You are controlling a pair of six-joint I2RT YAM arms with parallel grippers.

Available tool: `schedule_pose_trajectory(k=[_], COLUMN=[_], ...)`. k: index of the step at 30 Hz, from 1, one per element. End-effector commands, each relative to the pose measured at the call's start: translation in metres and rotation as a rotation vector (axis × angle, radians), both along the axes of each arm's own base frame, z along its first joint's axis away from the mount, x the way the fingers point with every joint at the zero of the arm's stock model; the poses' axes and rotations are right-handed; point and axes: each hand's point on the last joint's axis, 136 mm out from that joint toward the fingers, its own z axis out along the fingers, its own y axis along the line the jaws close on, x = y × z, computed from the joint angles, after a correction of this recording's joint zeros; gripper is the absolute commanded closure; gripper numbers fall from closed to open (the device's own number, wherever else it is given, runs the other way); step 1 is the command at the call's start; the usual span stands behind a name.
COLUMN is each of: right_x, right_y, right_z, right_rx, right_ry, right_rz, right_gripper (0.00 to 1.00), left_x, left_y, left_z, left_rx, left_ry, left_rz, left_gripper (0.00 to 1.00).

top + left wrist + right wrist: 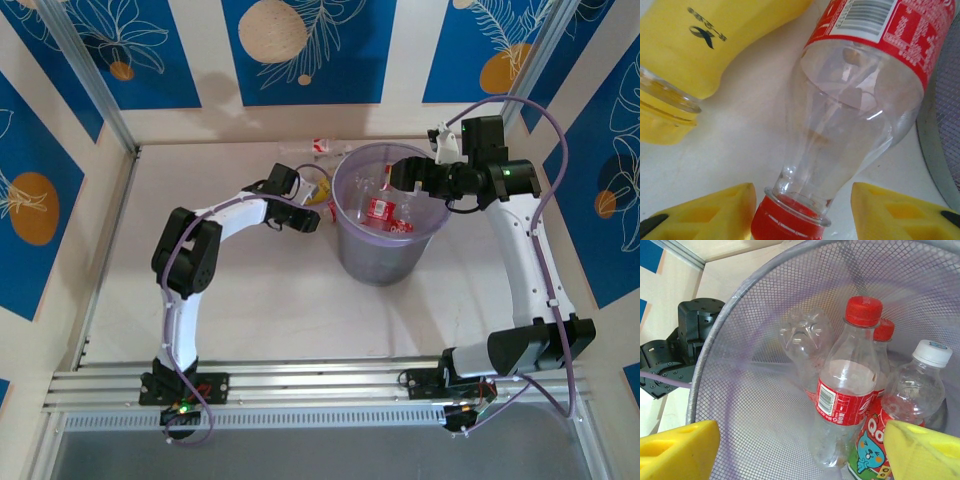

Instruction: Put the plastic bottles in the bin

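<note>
Inspector: What is cut off in the left wrist view?

Recorder: The yellow bottle [700,45] is cropped by the top and left edges. The base of the red-labelled bottle [855,115] is lost past the top edge, and its red cap [782,225] past the bottom. A blurred strip of the bin [946,130] is seen at the right edge.

Inspector: And inside the bin, from the right wrist?

Recorder: The rear red-capped bottle [884,331] is largely hidden behind the front red-capped bottle [845,390]. The foot of the white-capped bottle [917,385] is covered by a yellow pad [925,450]. The cartoon label [871,442] is cropped at the bottom edge.

Inspector: From above?

Recorder: The item by the far wall [325,147] is too small to be identified.
</note>
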Motion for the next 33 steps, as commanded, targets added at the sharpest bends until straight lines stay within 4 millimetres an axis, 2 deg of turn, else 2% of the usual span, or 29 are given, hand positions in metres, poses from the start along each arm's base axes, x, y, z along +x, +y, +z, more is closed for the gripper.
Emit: schedule_pose_trajectory(k=[1, 7, 21, 27, 33], right_x=[-0.006, -0.007, -0.006, -0.006, -0.005], right_y=[0.001, -0.003, -0.011, -0.013, -0.015], right_z=[0.007, 0.012, 0.020, 0.026, 0.034], right_rx=[0.024, 0.018, 0.006, 0.000, 0.000], right_ry=[-0.016, -0.035, -0.067, -0.085, -0.109], right_rz=[0.003, -0.009, -0.027, -0.030, -0.032], right_gripper=[0.15, 0.15, 0.15, 0.15, 0.15], left_x=[-0.009, -0.013, -0.031, -0.035, -0.034], left_y=[-0.012, -0.014, -0.005, 0.007, 0.034], left_z=[-0.007, 0.003, 0.057, 0.078, 0.106], left_rx=[-0.006, -0.008, -0.019, 0.000, 0.016], left_ry=[0.030, 0.021, -0.062, -0.120, -0.208], left_rz=[-0.051, -0.078, -0.146, -0.120, -0.025], left_gripper=[0.47, 0.55, 0.67, 0.70, 0.77])
